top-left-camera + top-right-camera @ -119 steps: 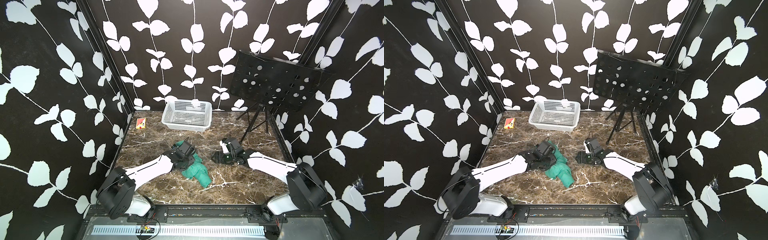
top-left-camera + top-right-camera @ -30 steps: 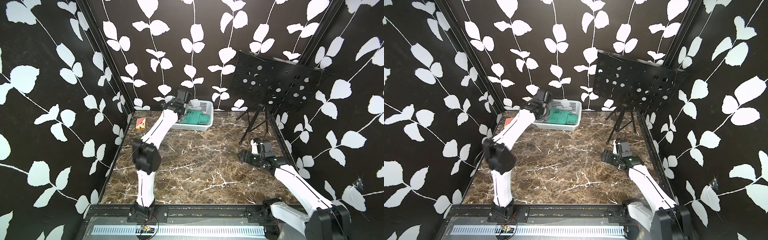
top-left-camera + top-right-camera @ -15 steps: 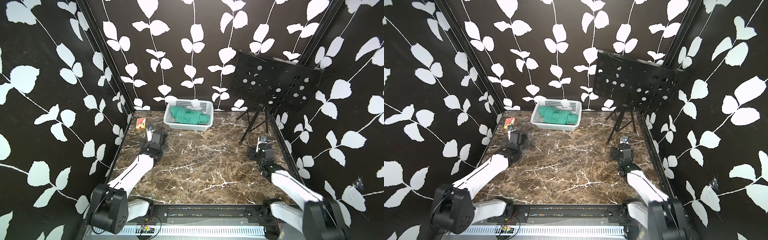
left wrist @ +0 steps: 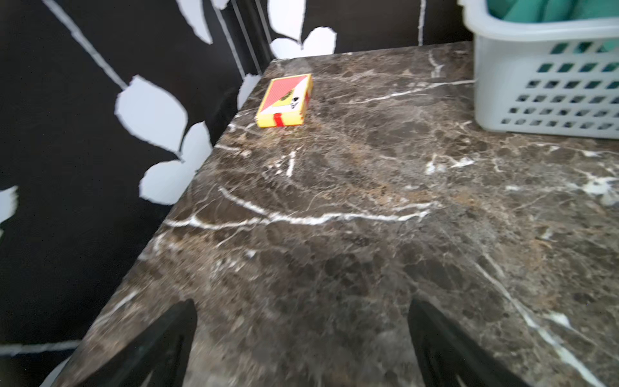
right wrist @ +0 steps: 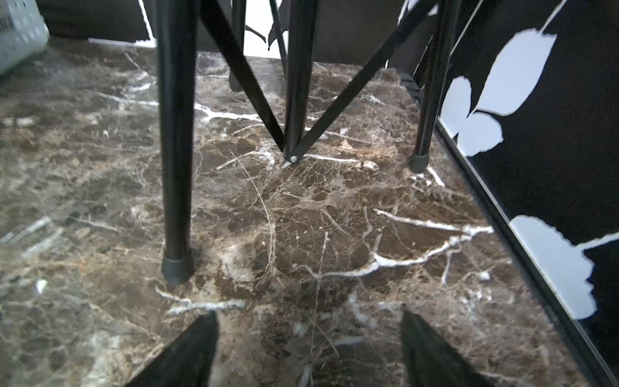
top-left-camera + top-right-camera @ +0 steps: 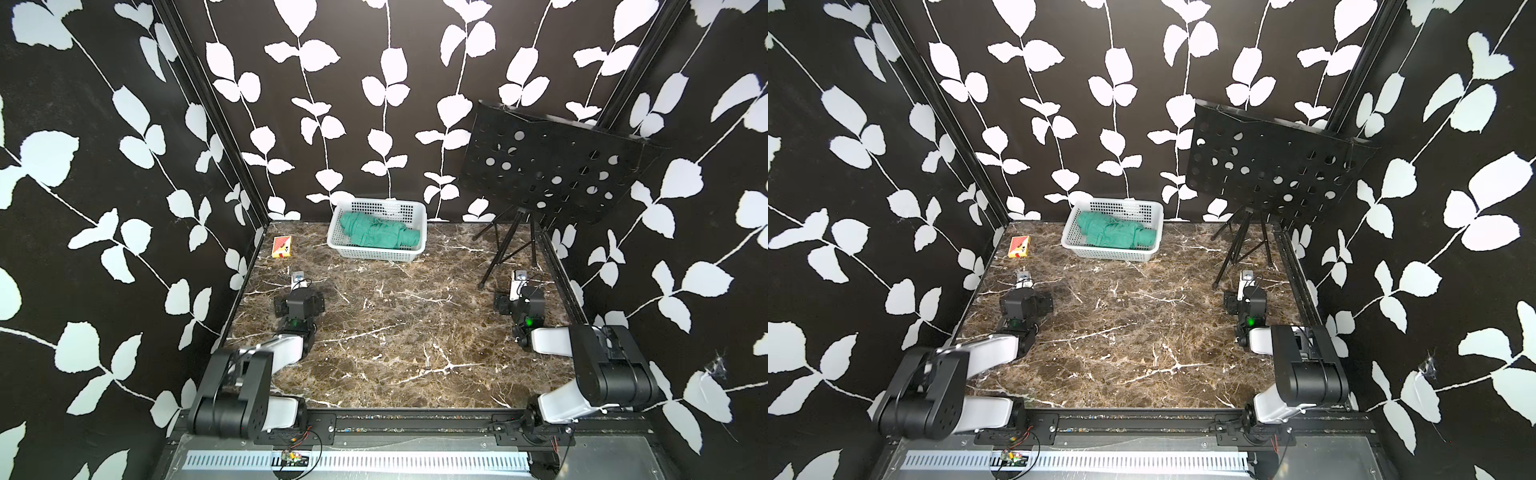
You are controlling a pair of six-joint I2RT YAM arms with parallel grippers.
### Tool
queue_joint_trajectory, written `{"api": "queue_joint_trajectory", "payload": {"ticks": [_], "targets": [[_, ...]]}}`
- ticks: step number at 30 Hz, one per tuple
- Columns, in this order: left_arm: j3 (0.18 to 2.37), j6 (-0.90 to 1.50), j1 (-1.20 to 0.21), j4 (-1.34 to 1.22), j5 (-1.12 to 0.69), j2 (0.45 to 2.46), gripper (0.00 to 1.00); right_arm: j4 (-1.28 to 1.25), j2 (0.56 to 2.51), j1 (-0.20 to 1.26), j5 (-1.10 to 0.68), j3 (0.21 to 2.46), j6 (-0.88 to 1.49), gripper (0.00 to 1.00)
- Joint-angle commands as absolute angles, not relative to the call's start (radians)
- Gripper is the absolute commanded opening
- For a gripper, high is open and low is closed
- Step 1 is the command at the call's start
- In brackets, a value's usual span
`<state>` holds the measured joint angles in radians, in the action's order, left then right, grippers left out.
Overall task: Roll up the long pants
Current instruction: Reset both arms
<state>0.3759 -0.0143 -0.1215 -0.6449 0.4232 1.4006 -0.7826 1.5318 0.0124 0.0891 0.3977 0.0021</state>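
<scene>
The left pincer (image 4: pixel 301 306) and right pincer (image 5: pixel 308 316) hang open and empty. The pants (image 6: pixel 380 234) lie rolled in the basket (image 6: pixel 376 253), well ahead of both. A stand leg (image 5: pixel 176 167) is near the right pincer's front; a swing could knock it. The soft roll may loosen unheld.

L wrist cam: I only get a sliver of the long pants (image 4: pixel 536 10) over the basket (image 4: pixel 552 93) rim, both cut by the frame edge. Fingers of the left gripper (image 4: pixel 301 351) and right gripper (image 5: pixel 308 351) are cropped too, bases out of frame. On R wrist cam the music stand (image 5: pixel 176 134) shows legs only. From the top views the card box (image 6: pixel 281 247) print is too small to read, and the pants' underside is hidden by the basket wall.
</scene>
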Motion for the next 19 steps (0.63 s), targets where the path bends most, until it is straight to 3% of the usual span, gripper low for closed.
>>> {"api": "queue_joint_trajectory", "payload": {"ticks": [1,19], "targets": [[0.407,-0.102,-0.115,-0.855,0.305,1.513,0.99,-0.838,1.520,0.012,0.093,0.398,0.009,0.99],[0.387,-0.080,-0.092,-0.916,0.287,1.551,0.99,-0.829,1.528,0.026,0.095,0.410,-0.006,0.99]]}}
